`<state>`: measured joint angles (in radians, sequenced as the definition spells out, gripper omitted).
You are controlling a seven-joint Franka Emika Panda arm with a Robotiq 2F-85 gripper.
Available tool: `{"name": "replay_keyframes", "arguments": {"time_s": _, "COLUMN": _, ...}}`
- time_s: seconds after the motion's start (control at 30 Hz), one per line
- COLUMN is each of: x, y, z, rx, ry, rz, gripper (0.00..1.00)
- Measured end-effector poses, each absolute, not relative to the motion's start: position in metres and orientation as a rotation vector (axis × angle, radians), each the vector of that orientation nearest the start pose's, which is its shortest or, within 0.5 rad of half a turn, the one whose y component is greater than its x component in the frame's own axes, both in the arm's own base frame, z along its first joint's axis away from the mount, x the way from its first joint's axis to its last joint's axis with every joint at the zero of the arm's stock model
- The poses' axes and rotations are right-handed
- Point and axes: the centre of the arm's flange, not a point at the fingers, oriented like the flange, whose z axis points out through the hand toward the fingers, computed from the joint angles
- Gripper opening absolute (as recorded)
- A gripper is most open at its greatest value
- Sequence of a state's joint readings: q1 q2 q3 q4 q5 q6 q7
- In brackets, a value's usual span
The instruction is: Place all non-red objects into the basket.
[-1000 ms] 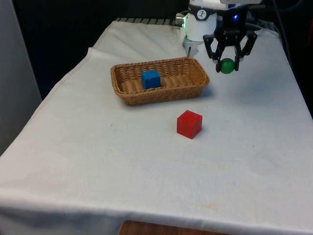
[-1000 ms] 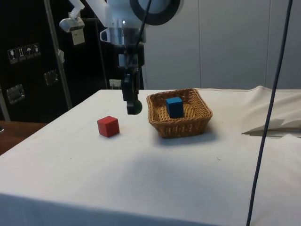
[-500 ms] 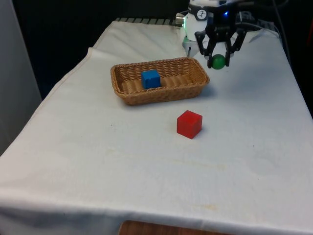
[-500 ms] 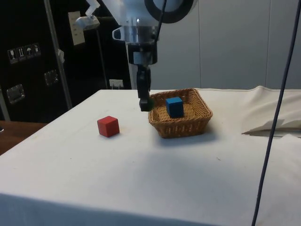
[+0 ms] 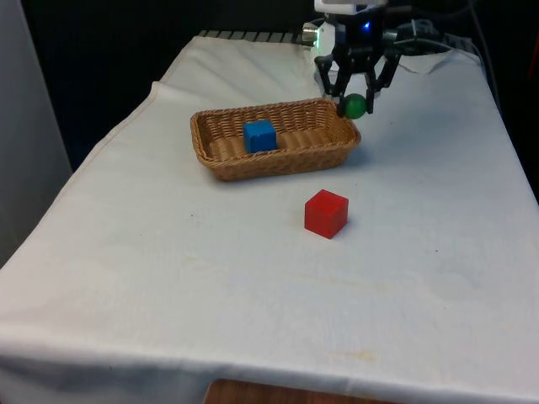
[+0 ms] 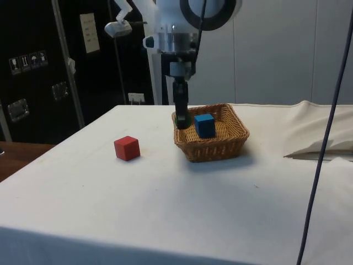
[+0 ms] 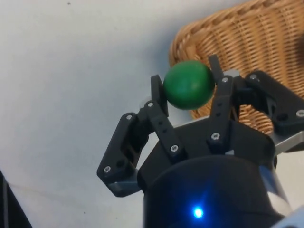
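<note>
One green ball (image 7: 188, 84) is clamped between the closed jaws of the gripper (image 5: 354, 99), held above the basket (image 5: 221, 151) rim at the end on the front view's right. A blue cube (image 5: 260, 135) is already inside. The basket interior lies toward the front view's left of the ball. A red cube (image 5: 326, 213) is left on the tabletop (image 5: 168, 278).
</note>
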<state>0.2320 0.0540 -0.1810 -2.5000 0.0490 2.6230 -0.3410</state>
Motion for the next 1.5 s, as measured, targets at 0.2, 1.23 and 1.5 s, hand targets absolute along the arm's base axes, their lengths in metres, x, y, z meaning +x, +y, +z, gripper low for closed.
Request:
{"name": "replay_keyframes", "arguments": {"time_s": 0.2, "x": 0.468, "y": 0.009, "z": 0.266, "rx": -3.081, "ry": -0.587, "rz": -0.105, "gripper": 0.0}}
{"name": "replay_keyframes", "arguments": {"time_s": 1.23, "x": 0.43, "y": -0.049, "z": 0.24, "rx": -3.055, "ry": -0.763, "rz": -0.084, "gripper": 0.0}}
{"name": "replay_keyframes", "arguments": {"time_s": 1.5, "x": 0.429, "y": -0.051, "z": 0.239, "rx": -3.057, "ry": -0.758, "rz": -0.081, "gripper": 0.0}}
